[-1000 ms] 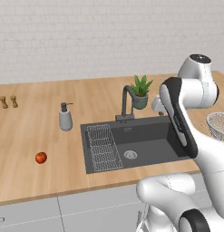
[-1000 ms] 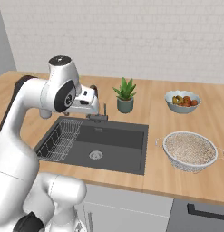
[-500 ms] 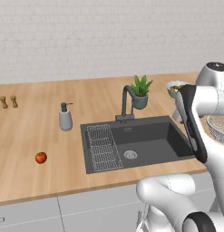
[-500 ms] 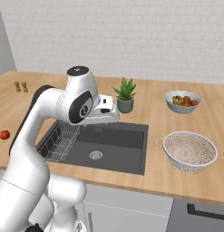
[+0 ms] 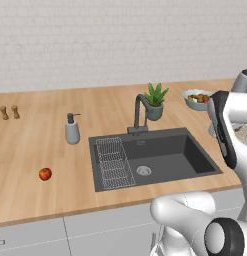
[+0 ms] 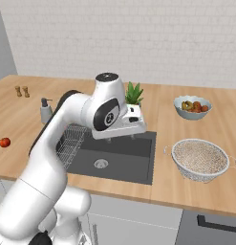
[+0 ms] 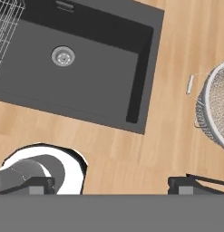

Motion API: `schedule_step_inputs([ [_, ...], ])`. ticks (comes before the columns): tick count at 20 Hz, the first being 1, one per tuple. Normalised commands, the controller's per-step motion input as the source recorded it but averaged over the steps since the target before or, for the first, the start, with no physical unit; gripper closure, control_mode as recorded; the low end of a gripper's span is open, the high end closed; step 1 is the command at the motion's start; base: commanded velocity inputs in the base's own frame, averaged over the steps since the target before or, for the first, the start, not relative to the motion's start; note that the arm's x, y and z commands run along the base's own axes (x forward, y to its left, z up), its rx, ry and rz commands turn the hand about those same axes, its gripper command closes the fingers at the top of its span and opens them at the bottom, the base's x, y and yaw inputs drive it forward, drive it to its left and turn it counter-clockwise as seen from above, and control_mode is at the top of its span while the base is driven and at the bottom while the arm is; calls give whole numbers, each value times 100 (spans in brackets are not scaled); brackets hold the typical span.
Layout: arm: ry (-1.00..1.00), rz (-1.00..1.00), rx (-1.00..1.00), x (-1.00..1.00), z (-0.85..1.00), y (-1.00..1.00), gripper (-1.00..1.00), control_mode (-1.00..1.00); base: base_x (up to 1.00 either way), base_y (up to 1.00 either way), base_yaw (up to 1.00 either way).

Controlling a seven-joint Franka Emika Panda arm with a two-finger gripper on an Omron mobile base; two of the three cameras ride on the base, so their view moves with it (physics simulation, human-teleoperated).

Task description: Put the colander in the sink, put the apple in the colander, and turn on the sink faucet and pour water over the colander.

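Tool [image 7: 109, 183] wide open, empty, above counter [image 7: 168, 136]

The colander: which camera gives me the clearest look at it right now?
The right base view: the whole colander sits in the open on the counter right of the sink, rim and both handles showing. The hand view cuts off all but its left edge and one handle. The left base view shows just a sliver behind the arm.

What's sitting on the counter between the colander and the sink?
Nothing. In the right base view, bare wood counter separates the colander from the sink; the hand view shows the same bare strip.
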Motion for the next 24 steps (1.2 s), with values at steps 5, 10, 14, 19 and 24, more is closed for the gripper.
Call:
schedule_step_inputs([
  [5,1,4,-4,-4,-11,-38,-100,-100,0,0,0],
  [10,2,5,-3,-5,-13,-48,-100,-100,0,0,0],
  [14,8,0,-12,8,-12,-51,-100,-100,0,0,0],
  [19,7,0,-12,17,-18,-54,-100,-100,0,0,0],
  [24,10,0,-6,27,-27,-55,-100,-100,0,0,0],
])
